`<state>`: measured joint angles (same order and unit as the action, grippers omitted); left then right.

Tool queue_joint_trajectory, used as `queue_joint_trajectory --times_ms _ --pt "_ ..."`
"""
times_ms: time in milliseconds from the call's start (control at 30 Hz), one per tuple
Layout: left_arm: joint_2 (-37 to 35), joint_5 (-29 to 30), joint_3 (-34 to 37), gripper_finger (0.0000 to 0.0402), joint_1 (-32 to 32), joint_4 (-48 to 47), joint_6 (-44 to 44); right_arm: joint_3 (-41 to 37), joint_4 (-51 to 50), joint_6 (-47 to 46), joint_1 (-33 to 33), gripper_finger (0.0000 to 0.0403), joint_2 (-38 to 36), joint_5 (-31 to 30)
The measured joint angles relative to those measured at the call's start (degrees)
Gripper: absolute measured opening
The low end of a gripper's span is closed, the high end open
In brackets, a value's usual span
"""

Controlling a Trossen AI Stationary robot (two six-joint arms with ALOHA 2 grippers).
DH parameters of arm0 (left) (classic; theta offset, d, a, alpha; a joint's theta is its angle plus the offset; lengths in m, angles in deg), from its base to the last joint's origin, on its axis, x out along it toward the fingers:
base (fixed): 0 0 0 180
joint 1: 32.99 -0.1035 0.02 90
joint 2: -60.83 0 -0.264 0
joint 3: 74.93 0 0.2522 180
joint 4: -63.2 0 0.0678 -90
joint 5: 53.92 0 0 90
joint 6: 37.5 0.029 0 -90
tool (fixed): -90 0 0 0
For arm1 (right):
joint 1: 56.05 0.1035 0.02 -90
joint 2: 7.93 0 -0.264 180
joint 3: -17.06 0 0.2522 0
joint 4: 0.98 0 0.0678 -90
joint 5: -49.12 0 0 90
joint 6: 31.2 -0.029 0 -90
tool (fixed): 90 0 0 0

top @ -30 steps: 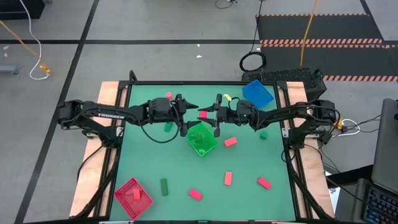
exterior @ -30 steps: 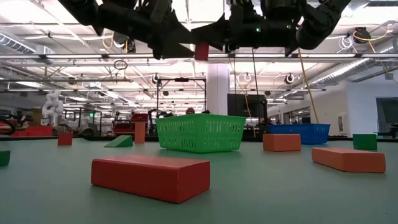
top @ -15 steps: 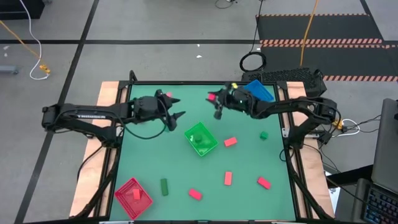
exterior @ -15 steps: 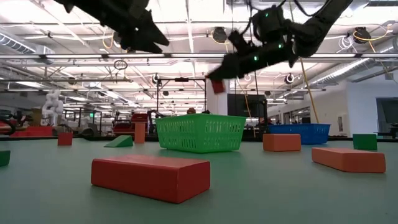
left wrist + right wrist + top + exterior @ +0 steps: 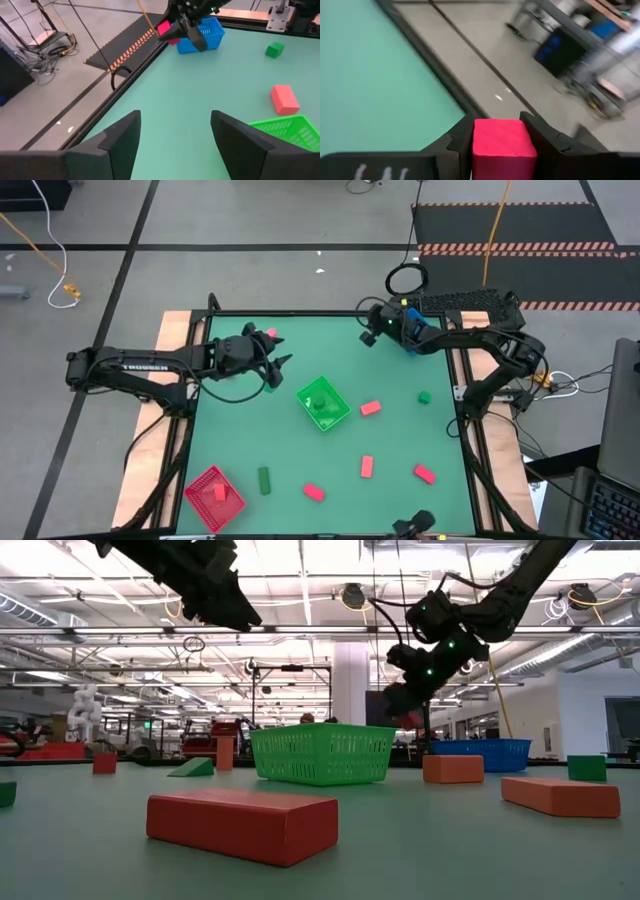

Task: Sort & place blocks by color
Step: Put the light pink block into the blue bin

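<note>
A small pink-red rectangular block (image 5: 503,145) sits pinched between the two dark fingers of the right gripper (image 5: 367,333), its square end facing forward out of the claw so that its long axis runs back along the fingers. In the high view this gripper hangs over the far edge of the green table (image 5: 400,440), just beside the blue mesh bin (image 5: 425,328) at the far right corner. The left wrist view shows the same block (image 5: 165,29) as a pink end poking from that claw, in front of the blue bin (image 5: 207,34).

The left gripper (image 5: 279,363) is held above the far left part of the table, its fingers spread with nothing between them. White lettering runs along the left arm (image 5: 140,364), too small to read with certainty.

The green mesh bin (image 5: 323,403) stands near the table's middle and the red mesh bin (image 5: 213,498) at the near left corner. Other red blocks (image 5: 371,408) and dark green blocks (image 5: 264,479) lie scattered; one red block (image 5: 367,467) lies with its long axis running from near to far.
</note>
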<state>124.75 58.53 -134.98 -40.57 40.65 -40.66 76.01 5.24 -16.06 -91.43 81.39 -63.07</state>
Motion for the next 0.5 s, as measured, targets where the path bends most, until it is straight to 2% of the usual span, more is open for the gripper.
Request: queue_joint_trajectory --times_ms 333,500 --pt "0.0 0.6 0.0 0.0244 0.0 -3.6 -0.7 -2.3 1.1 -0.5 -4.0 0.0122 0.0 -13.5" --pt "0.0 7.4 0.0 0.0243 0.0 -6.5 -5.2 -5.0 0.7 -0.6 -6.4 0.0122 0.0 -18.5"
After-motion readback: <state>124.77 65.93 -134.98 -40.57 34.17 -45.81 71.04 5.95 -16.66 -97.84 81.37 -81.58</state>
